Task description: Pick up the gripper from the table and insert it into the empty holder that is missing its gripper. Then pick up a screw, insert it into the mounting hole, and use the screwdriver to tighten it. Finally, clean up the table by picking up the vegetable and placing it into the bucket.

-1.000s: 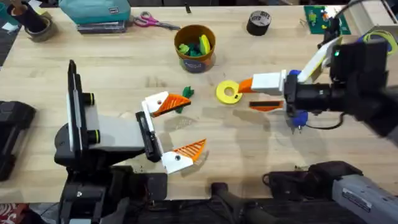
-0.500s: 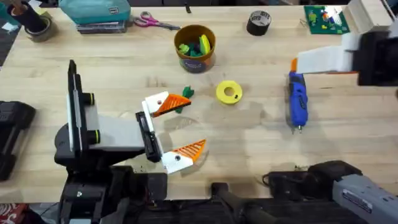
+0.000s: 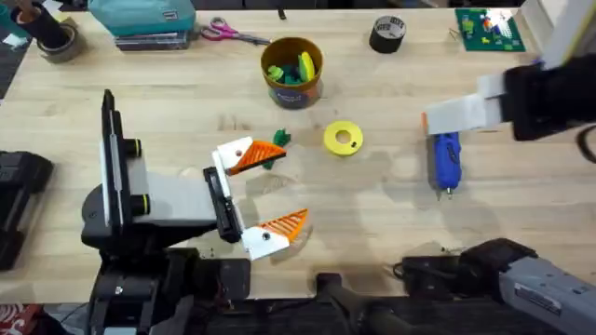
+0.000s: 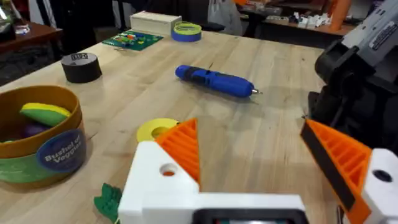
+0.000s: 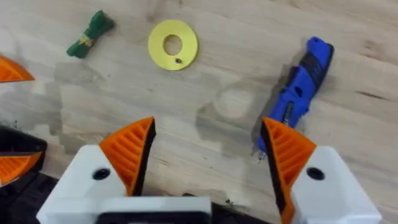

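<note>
Right end effector [image 5: 208,152] open, moved inward | screwdriver [image 3: 446,160] unmoved on table

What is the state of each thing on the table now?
Left gripper: open, empty, near the vegetable.
Right gripper: open, empty, above the table.
Screwdriver: lying flat, not held.
Vegetable: lying on the table, not in the bucket.
Bucket: upright, holding toy pieces.
Yellow ring: lying flat.

Overhead looks down; both wrist views share the screwdriver [image 3: 446,160].
</note>
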Controlling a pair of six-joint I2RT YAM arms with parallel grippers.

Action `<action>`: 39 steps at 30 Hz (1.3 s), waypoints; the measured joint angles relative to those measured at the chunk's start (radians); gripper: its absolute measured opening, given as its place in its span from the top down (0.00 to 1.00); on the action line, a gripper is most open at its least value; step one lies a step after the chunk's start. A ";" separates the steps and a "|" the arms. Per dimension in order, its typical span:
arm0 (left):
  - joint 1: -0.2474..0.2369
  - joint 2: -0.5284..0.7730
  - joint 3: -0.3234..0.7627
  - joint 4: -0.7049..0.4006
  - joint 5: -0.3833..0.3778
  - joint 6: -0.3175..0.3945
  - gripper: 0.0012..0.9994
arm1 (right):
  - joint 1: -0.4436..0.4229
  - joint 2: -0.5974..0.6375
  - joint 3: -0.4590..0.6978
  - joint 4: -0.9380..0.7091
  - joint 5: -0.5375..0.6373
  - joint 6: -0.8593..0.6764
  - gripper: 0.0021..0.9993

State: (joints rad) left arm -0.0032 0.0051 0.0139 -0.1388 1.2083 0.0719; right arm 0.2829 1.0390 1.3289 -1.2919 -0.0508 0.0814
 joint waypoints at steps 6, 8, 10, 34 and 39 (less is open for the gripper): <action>0.000 0.000 0.000 0.000 0.000 0.000 0.01 | 0.122 0.070 -0.013 0.098 0.009 0.016 0.00; 0.000 0.000 0.000 0.000 0.000 0.000 0.01 | 0.157 0.086 -0.048 0.141 0.009 0.025 0.00; 0.000 0.000 0.000 0.000 0.000 0.000 0.01 | 0.183 0.101 -0.096 0.184 0.009 0.038 0.00; 0.000 0.000 0.000 0.000 0.000 0.000 0.01 | 0.214 0.454 -0.311 0.432 0.009 0.080 0.03; 0.000 0.000 0.000 0.000 0.000 0.000 0.01 | 0.214 0.518 -0.270 0.433 0.009 0.079 0.05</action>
State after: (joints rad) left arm -0.0032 0.0055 0.0139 -0.1390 1.2083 0.0719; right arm 0.4973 1.5572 1.0586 -0.8590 -0.0414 0.1609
